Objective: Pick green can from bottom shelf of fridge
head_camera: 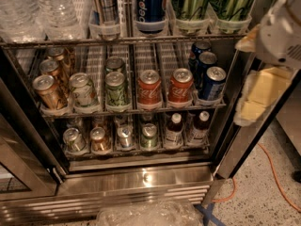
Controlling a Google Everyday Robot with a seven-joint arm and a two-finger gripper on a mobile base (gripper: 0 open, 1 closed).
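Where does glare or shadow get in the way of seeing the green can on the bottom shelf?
Camera view: the bottom shelf sits in dim shadow, so the green can reads dark; a bright glare spot sits on the steel base panel just below; the claw, at the right edge beside the shelves, is brightly lit and pale.
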